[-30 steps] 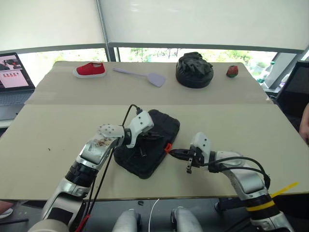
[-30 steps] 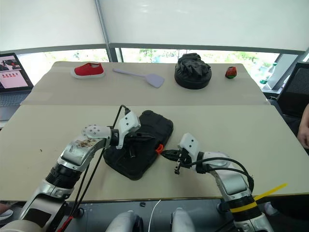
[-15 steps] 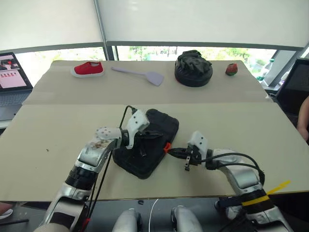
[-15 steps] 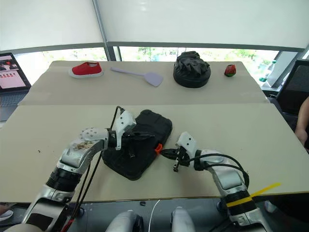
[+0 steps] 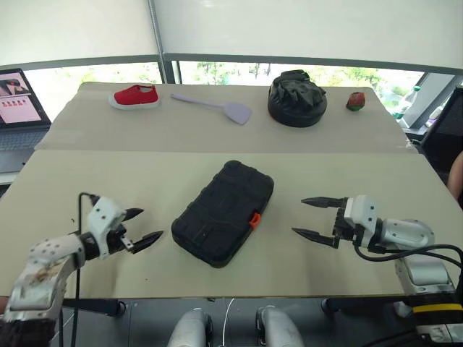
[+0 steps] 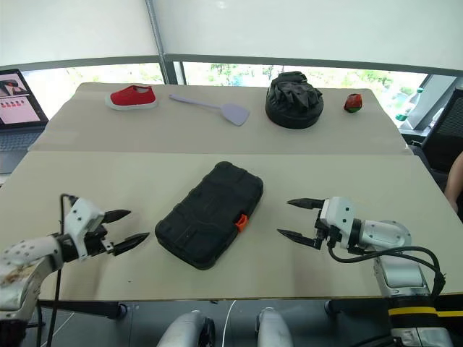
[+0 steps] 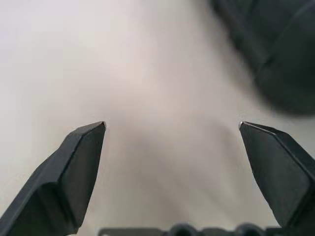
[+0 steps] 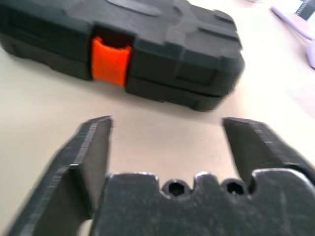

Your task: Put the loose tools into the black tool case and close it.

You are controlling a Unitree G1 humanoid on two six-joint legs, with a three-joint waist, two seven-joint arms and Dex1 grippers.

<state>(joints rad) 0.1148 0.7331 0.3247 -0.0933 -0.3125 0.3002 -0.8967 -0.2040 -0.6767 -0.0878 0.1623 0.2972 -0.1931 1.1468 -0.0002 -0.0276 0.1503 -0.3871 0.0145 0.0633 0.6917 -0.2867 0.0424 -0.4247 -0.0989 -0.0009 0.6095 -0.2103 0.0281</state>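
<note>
The black tool case [image 5: 223, 212] lies shut in the middle of the near table, its ribbed shell up and its orange latch [image 5: 254, 220] on the side facing my right arm. My left gripper [image 5: 152, 223] hovers open to the left of the case, clear of it, with nothing between its fingers. To the right of the case my right gripper [image 5: 298, 216] is open and empty too, pointing at the latch side. The right wrist view has the case [image 8: 162, 39] and latch [image 8: 111, 61] just beyond the spread fingers. The loose tools are out of view.
On the far table lie a red shoe [image 5: 135, 96], a light purple spatula [image 5: 217, 107], a round black bundle [image 5: 296, 99] and a small red object [image 5: 355, 102]. A laptop [image 5: 18, 108] stands at the far left. A seam runs between the two tables.
Both grippers have left the case: the left swung out to the left from on top of it, the right drew back to the right from the latch. Both were shut and now stand open.
</note>
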